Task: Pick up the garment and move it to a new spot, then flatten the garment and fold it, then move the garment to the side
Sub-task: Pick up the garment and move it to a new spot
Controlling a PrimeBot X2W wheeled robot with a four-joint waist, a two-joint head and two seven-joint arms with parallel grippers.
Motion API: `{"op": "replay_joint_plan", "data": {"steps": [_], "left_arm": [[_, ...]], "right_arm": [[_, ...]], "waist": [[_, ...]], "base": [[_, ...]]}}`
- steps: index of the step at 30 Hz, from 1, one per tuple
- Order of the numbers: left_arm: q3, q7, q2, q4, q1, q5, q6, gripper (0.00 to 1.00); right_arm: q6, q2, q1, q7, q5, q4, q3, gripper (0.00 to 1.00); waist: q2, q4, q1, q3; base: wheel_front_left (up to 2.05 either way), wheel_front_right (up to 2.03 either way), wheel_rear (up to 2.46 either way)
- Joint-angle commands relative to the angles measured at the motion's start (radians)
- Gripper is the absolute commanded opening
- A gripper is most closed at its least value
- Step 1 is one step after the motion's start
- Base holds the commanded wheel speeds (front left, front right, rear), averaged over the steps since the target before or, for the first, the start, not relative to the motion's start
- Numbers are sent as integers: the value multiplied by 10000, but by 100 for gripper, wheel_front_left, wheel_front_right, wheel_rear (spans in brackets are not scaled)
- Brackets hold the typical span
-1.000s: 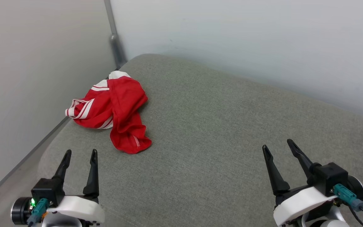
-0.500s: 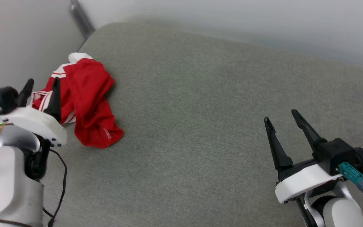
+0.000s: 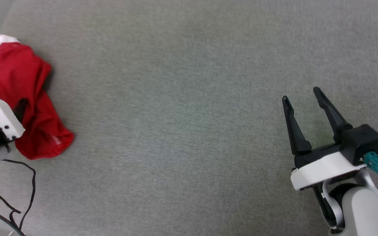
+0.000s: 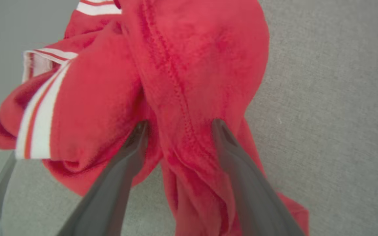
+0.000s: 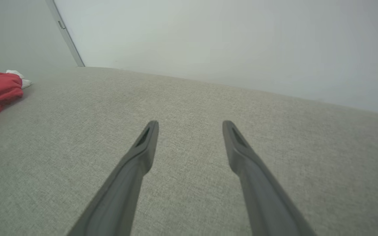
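At the far left, my left claw (image 4: 179,124) stands with its two dark fingers spread wide, one on each side of a raised, seamed fold of the garment (image 4: 192,59). Both tips are right at the red cloth, though I cannot tell how hard they press, and nothing is pinched between them. From my head, only the white housing of that wrist is clear, lying over the jersey's near side, with a black cable (image 3: 28,183) looping down beside my forearm. The jersey lies crumpled in a heap at the left end of the grey fabric surface (image 3: 189,131). It is mostly red, with red-and-white striped trim bunched on its left side and a scrap of white sleeve poking out at its far end. To the right of it, the grey cloth runs flat across the middle. Well apart from the jersey, at the lower right, my right claw (image 3: 301,93) hangs over bare fabric, fingers parted and holding nothing, pointing toward the pale wall (image 5: 208,39) beyond the surface's far edge.
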Motion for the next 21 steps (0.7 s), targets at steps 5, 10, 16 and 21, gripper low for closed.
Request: {"op": "replay_joint_plan", "data": {"steps": [5, 10, 16, 21], "left_arm": [[-96, 1154, 288, 1276, -577, -328, 79, 100], [-168, 1704, 134, 2141, -823, -391, 395, 91], [-253, 977, 169, 2283, -1060, -249, 412, 0], [-348, -772, 510, 1859, -1254, 126, 429, 0]], "right_arm": [[-1, 4, -463, -73, -55, 51, 120, 100], [-1, 5, -652, -98, -64, 116, 128, 100], [-1, 5, -679, -139, -54, 236, 79, 100], [-1, 3, -387, -267, 123, 433, -18, 100]], "waist": [[0, -470, -2, 780], [0, -526, -2, 909], [0, -483, -2, 662], [0, -325, -2, -41]], "base": [[0, 0, 0], [0, 0, 0], [0, 0, 0], [0, 0, 0]]}}
